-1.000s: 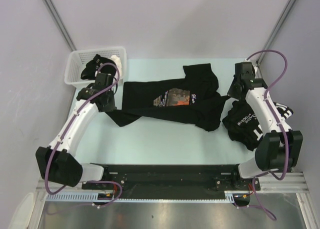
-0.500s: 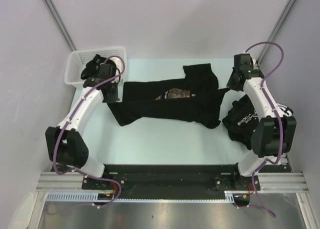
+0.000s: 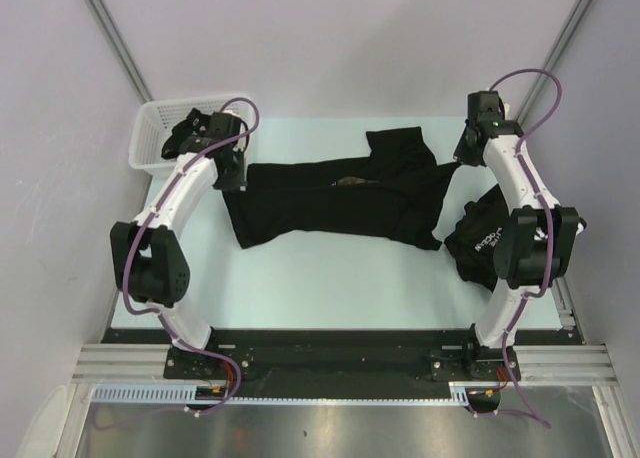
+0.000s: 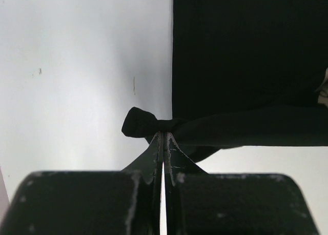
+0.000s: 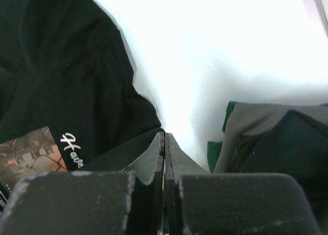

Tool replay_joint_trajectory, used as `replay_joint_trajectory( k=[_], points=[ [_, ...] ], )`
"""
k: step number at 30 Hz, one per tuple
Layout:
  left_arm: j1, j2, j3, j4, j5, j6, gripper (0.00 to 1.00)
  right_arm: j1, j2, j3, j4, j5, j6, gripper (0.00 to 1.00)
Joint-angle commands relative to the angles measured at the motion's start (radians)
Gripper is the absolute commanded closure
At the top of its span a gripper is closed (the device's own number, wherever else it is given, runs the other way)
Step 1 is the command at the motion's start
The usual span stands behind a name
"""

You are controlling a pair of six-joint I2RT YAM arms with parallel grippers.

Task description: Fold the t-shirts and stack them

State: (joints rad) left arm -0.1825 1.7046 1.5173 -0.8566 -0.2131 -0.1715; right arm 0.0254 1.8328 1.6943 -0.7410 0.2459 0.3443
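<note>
Open tabletop [image 3: 330, 278] lies between the near edge and a black t-shirt [image 3: 300, 203] stretched across the middle. A white basket [image 3: 143, 143] blocks the far left corner (dark cloth [image 3: 186, 134] inside), and a crumpled lettered shirt [image 3: 480, 246] fills the right edge.

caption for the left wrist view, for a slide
Left gripper shut on a bunched edge of the black t-shirt
</note>
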Motion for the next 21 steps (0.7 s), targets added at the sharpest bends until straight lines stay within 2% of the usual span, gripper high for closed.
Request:
replay_joint_trajectory(
  k=[1,9,16,18,19,21],
  points=[
    [0.011,0.046,0.095,0.002,0.003,0.038,1.00,-0.016,0.049,0.096,-0.017,0.026,-0.022,1.00],
    [0.012,0.138,0.158,-0.021,0.009,0.041,1.00,-0.018,0.160,0.205,-0.075,-0.006,-0.053,1.00],
    [0.011,0.156,0.170,-0.024,0.001,0.041,1.00,-0.044,0.221,0.271,-0.112,-0.019,-0.053,1.00],
    [0.012,0.165,0.175,-0.024,0.004,0.041,1.00,-0.044,0.232,0.280,-0.121,-0.017,-0.053,0.83],
    [0.012,0.168,0.184,-0.027,0.007,0.041,1.00,-0.044,0.241,0.292,-0.126,-0.014,-0.051,0.71],
    [0.012,0.181,0.190,-0.027,0.018,0.043,1.00,-0.044,0.247,0.303,-0.133,-0.019,-0.056,0.64]
  ],
)
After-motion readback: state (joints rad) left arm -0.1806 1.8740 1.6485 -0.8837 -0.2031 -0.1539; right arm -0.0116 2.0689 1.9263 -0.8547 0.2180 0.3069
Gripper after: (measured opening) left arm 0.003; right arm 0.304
